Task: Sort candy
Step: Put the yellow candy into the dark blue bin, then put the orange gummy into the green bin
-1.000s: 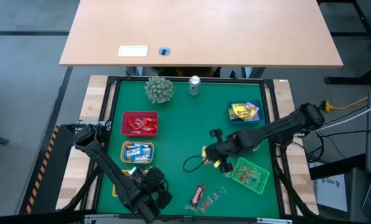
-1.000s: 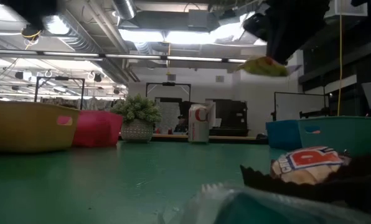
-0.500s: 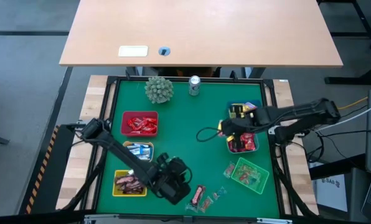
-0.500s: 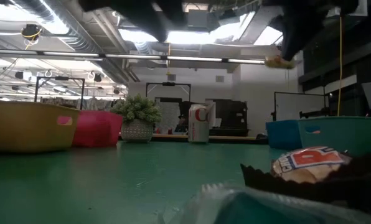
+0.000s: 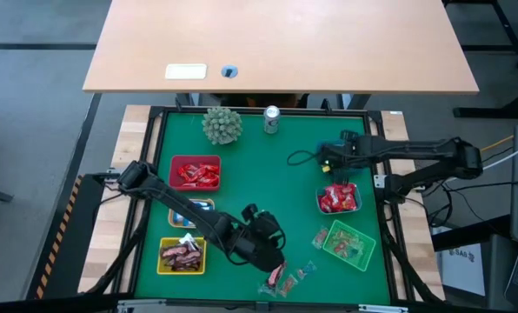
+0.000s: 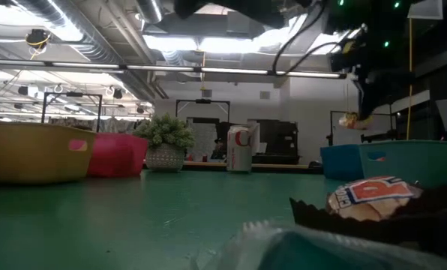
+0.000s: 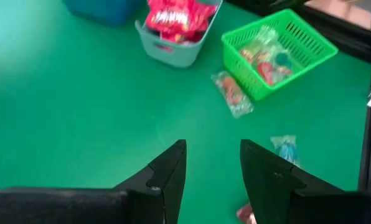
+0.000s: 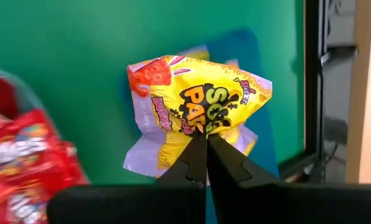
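From above, your right gripper (image 5: pixel 328 157) hangs right of centre over the green mat (image 5: pixel 268 191), just above the grey basket of red packets (image 5: pixel 339 198); your left gripper (image 5: pixel 272 259) sits low centre beside loose sweets (image 5: pixel 285 278), bare mat around it. In the left wrist view its fingers (image 7: pixel 170 171) stand spread over smooth felt, near the ribbed green basket (image 7: pixel 297 43). In the right wrist view, tips pressed together pinch a crinkly yellow candy packet (image 8: pixel 204 106).
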Motion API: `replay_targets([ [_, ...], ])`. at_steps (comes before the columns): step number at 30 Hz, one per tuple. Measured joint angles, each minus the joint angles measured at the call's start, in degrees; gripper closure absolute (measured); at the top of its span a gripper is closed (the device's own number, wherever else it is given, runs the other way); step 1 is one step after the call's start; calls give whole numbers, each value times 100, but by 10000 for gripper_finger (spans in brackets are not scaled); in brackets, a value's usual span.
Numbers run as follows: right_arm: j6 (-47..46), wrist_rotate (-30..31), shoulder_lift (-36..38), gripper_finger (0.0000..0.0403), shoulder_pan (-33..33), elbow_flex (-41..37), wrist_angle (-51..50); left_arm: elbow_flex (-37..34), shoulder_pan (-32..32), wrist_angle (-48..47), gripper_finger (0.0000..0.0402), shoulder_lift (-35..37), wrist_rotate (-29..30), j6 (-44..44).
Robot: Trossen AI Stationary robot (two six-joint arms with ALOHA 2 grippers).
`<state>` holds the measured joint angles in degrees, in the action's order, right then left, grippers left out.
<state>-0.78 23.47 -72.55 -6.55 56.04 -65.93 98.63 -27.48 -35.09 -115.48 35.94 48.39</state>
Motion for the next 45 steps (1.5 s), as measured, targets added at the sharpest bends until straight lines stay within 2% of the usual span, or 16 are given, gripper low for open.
replay_targets([
  [5,0,13,-2,400,-499,-168,165,0,113,274,264,0,0,-403],
  [12,2,13,-2,393,-850,-191,194,0,221,359,264,-2,-149,-401],
  [16,1,11,-2,353,-861,-191,195,0,208,369,264,-2,-584,-405],
  [22,0,10,-2,258,-850,-191,198,0,210,391,264,-2,-1678,-403],
  [25,0,8,-2,220,-852,-191,196,0,205,400,264,-2,-1975,-395],
  [30,2,-215,-2,183,-850,-191,149,0,192,502,264,-2,-2063,-392],
  [35,176,-449,-7,176,-848,-32,-159,0,197,523,264,-2,-2044,-392],
  [37,189,-769,-7,176,-844,201,-361,0,197,522,264,-2,-2044,-393],
  [39,168,-1376,-7,176,-844,475,-438,0,197,522,264,-2,-2041,-394],
  [45,-190,-4395,-3,175,-626,1006,11,0,197,520,264,-2,-1885,-399],
])
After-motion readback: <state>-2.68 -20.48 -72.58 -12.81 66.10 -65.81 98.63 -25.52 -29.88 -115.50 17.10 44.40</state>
